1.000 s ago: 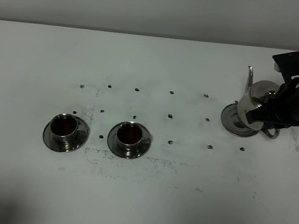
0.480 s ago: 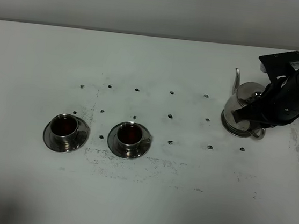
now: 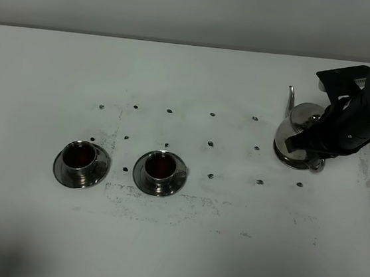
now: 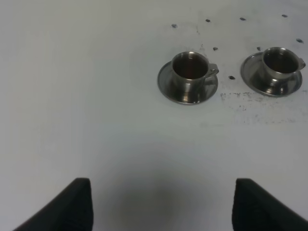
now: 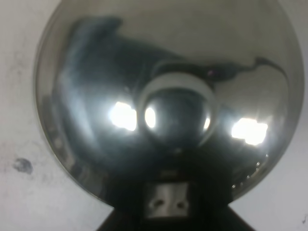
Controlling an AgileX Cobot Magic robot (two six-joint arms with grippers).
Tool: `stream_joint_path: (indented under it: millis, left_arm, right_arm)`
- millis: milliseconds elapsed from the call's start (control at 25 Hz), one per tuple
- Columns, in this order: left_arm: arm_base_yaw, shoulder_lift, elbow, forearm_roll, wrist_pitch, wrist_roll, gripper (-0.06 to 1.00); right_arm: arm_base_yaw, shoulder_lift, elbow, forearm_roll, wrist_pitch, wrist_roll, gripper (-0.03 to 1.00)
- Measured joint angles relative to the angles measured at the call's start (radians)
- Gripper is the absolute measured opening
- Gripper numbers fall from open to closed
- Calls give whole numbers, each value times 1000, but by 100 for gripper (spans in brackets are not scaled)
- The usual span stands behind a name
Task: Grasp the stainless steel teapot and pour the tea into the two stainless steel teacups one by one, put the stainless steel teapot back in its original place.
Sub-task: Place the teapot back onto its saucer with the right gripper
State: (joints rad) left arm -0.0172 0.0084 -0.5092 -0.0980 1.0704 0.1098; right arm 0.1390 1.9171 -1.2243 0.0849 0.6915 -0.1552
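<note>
On disc now: teapot (image 3: 299, 135), lowered, right gripper (image 3: 321, 144) still clamped.

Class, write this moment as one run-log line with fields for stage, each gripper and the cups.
stage: teapot set back on its disc | right gripper: shut on teapot | left gripper: open, idle | teacups: both hold tea

Upper right of the frame: two stainless steel teacups (image 4: 190, 70) (image 4: 278, 61) on saucers, dark tea (image 4: 189, 67) inside, on white tabletop (image 4: 96, 120). Bottom edge: end effector (image 4: 161, 204) fingertips (image 4: 77, 204) wide apart.
</note>
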Motion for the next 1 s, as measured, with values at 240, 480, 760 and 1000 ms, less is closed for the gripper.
stream_joint_path:
  millis: [240,480,760,1000]
  left_arm:
    - [0,0,0,0,0,0,58]
    - [0,0,0,0,0,0,58]
    - [0,0,0,0,0,0,58]
    - [0,0,0,0,0,0,58]
  right_arm:
    - [0,10,0,-1,-4,0,18]
    - [0,10,-4,-1,14,7,18]
    - [0,6,-7,-21,28,58,29]
    - [1,-45,-7,-43,30,60,47]
